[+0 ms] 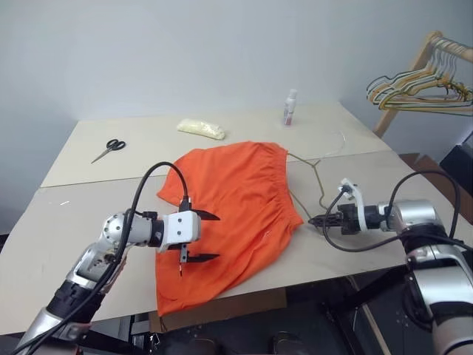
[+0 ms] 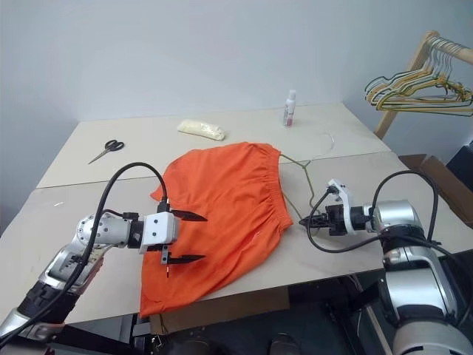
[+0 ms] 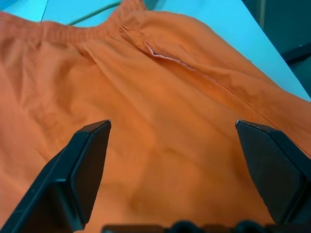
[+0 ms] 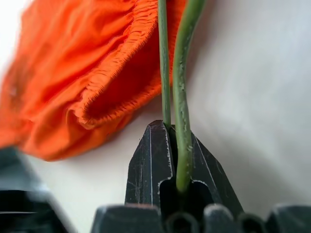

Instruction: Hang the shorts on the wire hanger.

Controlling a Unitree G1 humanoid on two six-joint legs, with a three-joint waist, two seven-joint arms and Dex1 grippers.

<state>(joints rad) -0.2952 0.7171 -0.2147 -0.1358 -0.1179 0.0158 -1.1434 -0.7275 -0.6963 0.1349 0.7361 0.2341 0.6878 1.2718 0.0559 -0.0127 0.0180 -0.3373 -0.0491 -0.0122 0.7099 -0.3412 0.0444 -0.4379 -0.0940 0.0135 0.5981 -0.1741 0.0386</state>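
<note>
While the right gripper (image 1: 316,220) is pinching the stiff, thin wire hanger (image 1: 319,180) beside the waistband, the left gripper (image 1: 209,237) is hovering wide open over the limp shorts (image 1: 236,214), best gathered at that waistband.

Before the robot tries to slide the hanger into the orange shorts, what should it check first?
1. Right gripper shut on the wire hanger: ok.
2. Left gripper open over the shorts: ok.
3. Shorts held by the left gripper: not ok, nothing between its fingers.
4. Waistband opened up for the wire: partly, it gapes at the end near the right gripper.
5. Hanger's far corner under the fabric: cannot tell.
</note>
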